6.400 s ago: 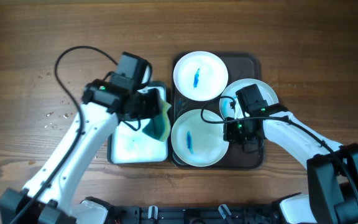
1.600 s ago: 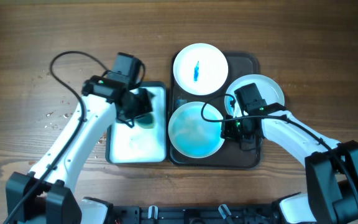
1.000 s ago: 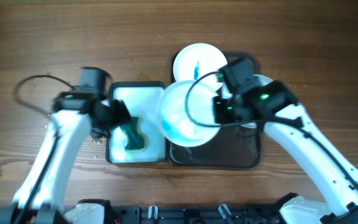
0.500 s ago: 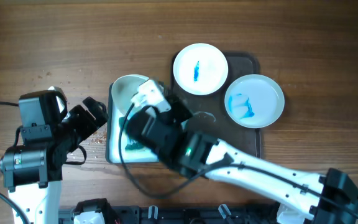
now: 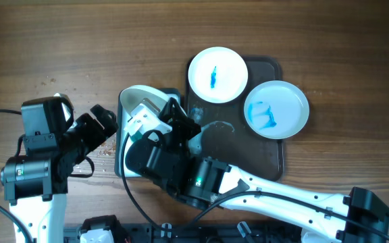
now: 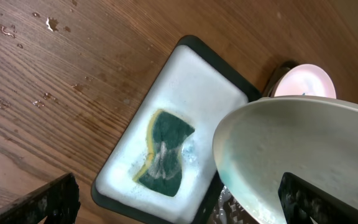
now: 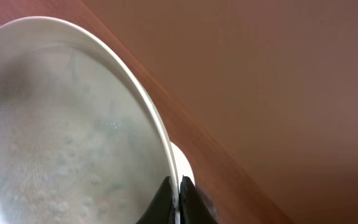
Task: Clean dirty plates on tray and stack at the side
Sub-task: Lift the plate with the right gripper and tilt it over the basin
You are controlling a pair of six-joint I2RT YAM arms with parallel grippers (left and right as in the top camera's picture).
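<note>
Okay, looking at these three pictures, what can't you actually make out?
- Green and yellow sponge: hidden overhead under the right arm; only the left wrist view shows it.
- Soapy white basin: mostly covered overhead by that arm and the white round plate.
- Right gripper: right wrist view's bottom edge cuts off all but its fingertips pinching the plate's rim.

Open brown wooden bench at back and left, wet white round plate aloft, covering one side of the black-rimmed foamy basin, green-and-yellow sponge reachable from above, near half of the dark brown tray bare
</note>
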